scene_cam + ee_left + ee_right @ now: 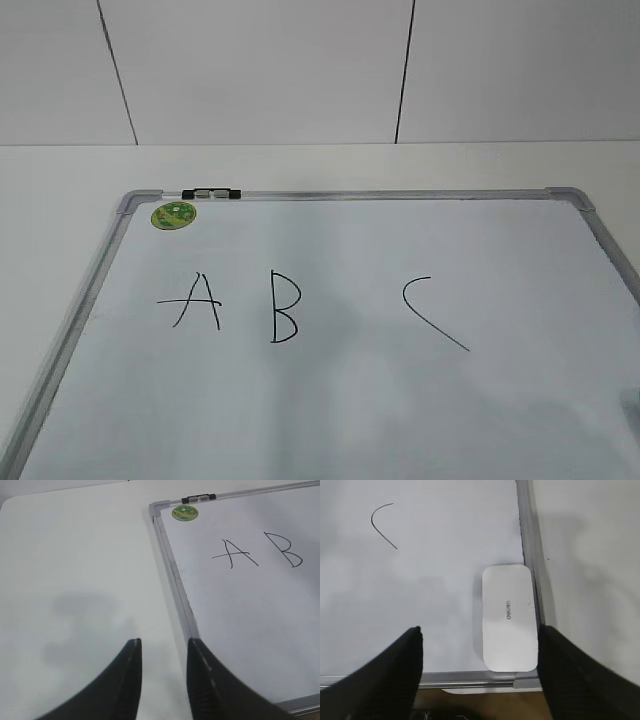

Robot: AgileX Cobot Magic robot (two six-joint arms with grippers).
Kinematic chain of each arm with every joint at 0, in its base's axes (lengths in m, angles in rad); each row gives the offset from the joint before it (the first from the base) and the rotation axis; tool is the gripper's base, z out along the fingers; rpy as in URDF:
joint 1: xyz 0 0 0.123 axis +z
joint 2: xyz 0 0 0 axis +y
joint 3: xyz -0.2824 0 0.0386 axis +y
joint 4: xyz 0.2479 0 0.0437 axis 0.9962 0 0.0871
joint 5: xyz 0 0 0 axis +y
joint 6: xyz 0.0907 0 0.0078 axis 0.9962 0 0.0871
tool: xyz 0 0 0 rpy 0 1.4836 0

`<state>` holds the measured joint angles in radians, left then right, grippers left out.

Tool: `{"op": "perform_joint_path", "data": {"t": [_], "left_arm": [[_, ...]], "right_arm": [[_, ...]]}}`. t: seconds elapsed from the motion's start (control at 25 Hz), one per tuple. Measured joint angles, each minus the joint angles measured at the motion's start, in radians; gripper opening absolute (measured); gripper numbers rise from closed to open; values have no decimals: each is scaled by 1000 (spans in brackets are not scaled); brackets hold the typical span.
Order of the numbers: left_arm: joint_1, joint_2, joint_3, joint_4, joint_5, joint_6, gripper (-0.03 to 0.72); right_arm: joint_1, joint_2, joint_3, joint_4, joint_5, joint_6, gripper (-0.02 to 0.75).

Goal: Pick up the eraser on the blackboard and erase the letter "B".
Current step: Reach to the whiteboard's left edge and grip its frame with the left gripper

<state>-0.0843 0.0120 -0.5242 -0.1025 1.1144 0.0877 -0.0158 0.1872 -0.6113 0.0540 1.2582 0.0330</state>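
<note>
The blackboard (350,400), a white board in a silver-grey frame, lies flat on the table. On it are an "A" (195,300), the letter "B" (284,308) and a "C" (430,312). The "B" also shows in the left wrist view (285,550). The white eraser (509,617) lies in the board's near right corner, against the frame, seen whole only in the right wrist view. My right gripper (480,630) is open above it; the eraser sits by the right finger. My left gripper (164,642) is open and empty over the board's left frame edge.
A round green sticker (173,214) and a small black-and-silver clip (211,192) sit at the board's far left corner. The white table (75,570) extends left of the board. A tiled wall (320,70) stands behind. The table's front edge lies just below the board (470,700).
</note>
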Motion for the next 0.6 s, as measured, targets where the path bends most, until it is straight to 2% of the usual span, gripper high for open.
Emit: {"op": "perform_joint_path", "data": {"t": [0.2, 0.32, 0.44, 0.6], "left_arm": [[0, 8, 0, 0, 0, 0, 242], [0, 53, -24, -6, 40, 0, 246], [0, 163, -69, -10, 102, -4, 246], [0, 340, -105, -29, 141, -51, 246]], "right_arm": [[0, 122, -28, -2, 5, 77, 549], [0, 185, -27, 34, 5, 99, 549], [0, 237, -27, 69, 5, 107, 549], [0, 295, -29, 62, 5, 108, 549]]}}
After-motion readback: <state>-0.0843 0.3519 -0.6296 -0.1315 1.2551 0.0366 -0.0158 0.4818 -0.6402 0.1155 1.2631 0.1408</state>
